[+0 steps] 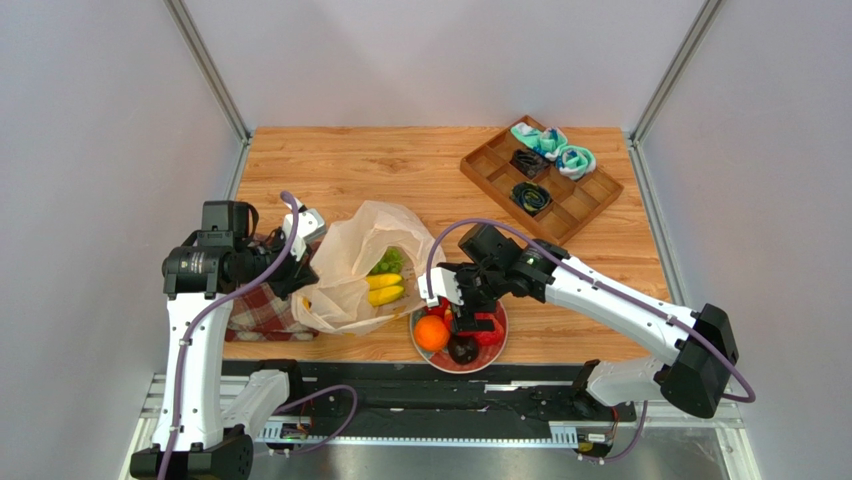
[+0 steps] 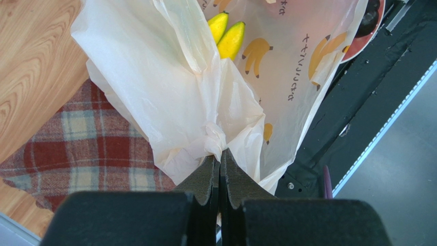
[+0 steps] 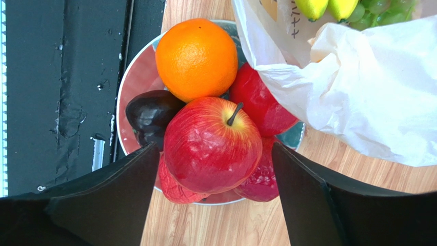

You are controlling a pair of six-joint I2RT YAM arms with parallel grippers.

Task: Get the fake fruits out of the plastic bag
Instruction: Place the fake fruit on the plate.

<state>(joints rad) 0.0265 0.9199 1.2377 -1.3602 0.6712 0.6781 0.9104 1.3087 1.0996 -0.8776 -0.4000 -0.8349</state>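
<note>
From above, the bag (image 1: 345,250) lies on the tabletop (image 1: 400,170) just left of the plate (image 1: 497,352). Its long axis slants from near left to far right, and its mouth faces the plate. In the mouth the bananas (image 1: 385,289) lie crosswise, pointing toward the plate, with the grapes (image 1: 388,262) just behind them. The left hand (image 1: 300,272) is at the bag's end far from the plate, above the cloth (image 1: 260,312). The right hand (image 1: 470,318) hangs over the plate, beside the orange (image 1: 431,333).

In the left wrist view, the left hand (image 2: 220,159) is closed tightly on a bunched fold of the bag (image 2: 169,77). The bag spreads from there toward the plate (image 2: 377,23), and two banana ends (image 2: 228,36) show inside it.

In the right wrist view, the right hand (image 3: 213,148) is open. Its fingers (image 3: 128,179) stand on both sides of the apple (image 3: 205,154) and do not touch it. The apple sits on top of the pile on the plate (image 3: 128,87), touching the orange (image 3: 197,56) and the dark fruit (image 3: 151,115). Its stem points toward the bag (image 3: 369,92).
</note>
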